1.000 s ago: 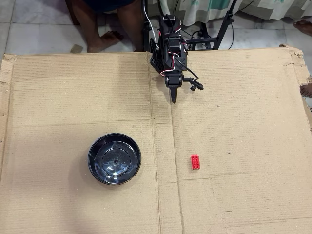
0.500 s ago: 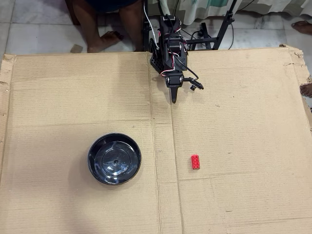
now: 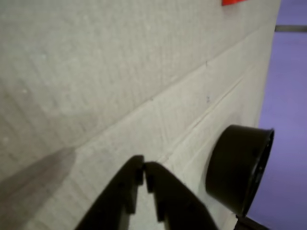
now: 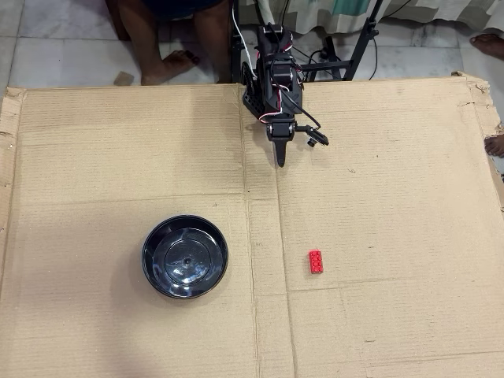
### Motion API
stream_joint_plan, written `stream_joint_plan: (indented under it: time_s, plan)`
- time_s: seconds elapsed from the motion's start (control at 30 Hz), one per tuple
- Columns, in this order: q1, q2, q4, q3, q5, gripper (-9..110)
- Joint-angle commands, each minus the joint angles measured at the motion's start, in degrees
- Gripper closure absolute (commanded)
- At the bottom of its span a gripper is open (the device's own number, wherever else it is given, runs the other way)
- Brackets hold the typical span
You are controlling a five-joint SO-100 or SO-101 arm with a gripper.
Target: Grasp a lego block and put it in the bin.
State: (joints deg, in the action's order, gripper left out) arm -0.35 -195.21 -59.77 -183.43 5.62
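Note:
The small red lego block (image 4: 316, 261) lies on the cardboard right of centre in the overhead view; in the wrist view only a red sliver of the lego block (image 3: 233, 2) shows at the top edge. The black round bin (image 4: 185, 257) sits left of it, empty, and appears on its side at the lower right as the bin (image 3: 239, 172) in the wrist view. My gripper (image 4: 280, 161) hangs near the arm's base at the top centre, far from both. In the wrist view the gripper (image 3: 144, 168) has its fingertips together, shut on nothing.
A large cardboard sheet (image 4: 394, 189) covers the table top, with fold creases running across it. Bare feet (image 4: 169, 67) of a person and a tripod's legs (image 4: 358, 47) stand beyond the far edge, beside the arm's base (image 4: 268, 55).

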Motion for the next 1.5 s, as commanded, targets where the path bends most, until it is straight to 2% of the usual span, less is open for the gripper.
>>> stream_joint_plan:
  time_s: [0.0, 0.53, 0.77, 1.07, 1.2, 1.47]
  plan:
    - [-1.4, -0.8, 0.2, 3.4, 1.7, 101]
    - [-2.3, 3.5, 0.1, 14.5, 19.2, 101]
    - [-2.4, 21.3, 0.1, 27.5, 27.4, 101]
    - [-2.4, 46.9, 0.1, 49.6, 28.0, 101]
    - [-2.5, 56.0, -0.4, 59.4, 31.6, 101]
    - [-7.1, 70.4, 0.1, 70.5, 49.7, 101]
